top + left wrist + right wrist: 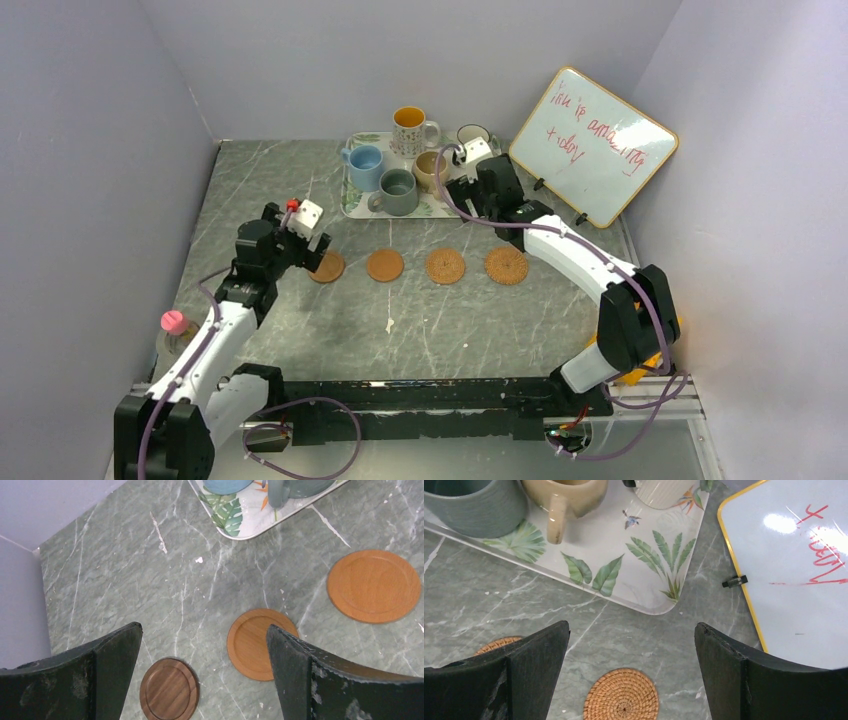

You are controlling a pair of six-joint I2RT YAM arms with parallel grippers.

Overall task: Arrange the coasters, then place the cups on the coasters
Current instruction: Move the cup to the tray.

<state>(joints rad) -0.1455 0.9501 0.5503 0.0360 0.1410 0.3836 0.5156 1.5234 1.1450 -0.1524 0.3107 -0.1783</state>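
The grey-green marbled table (300, 330) is spread under both arms. A whiteboard (595, 145) with a yellow frame and red writing is leaned just to the right of the right gripper (631, 627). The leaf-print tray (644, 575) is found directly ahead of this gripper, its rounded corner being the nearest part. From the left gripper (204, 630) the same tray is seen ahead and to the right.

The jaws of both grippers are held wide apart, and nothing is clamped between them. Each gripper is hung above the table without touching it.

All the cups are stood on the tray. The grey-green cup (474, 510) is placed ahead and to the left of the right gripper. The tan cup (564, 495) is beside it, with the handle turned toward the gripper, and the white cup (664, 490) is straight ahead. The light blue cup (365, 165) and the patterned cup (410, 128) are set farther off on the tray.

The coasters are laid flat on the table in a row. One woven coaster (621, 695) is seen below the right gripper, between its fingers, and a second woven coaster (499, 644) is partly hidden behind its left finger. Under the left gripper, the dark brown coaster (169, 689) is lying near the left finger. An orange coaster (255, 642) is partly covered by the right finger, and a second orange coaster (374, 585) is found further to the right.
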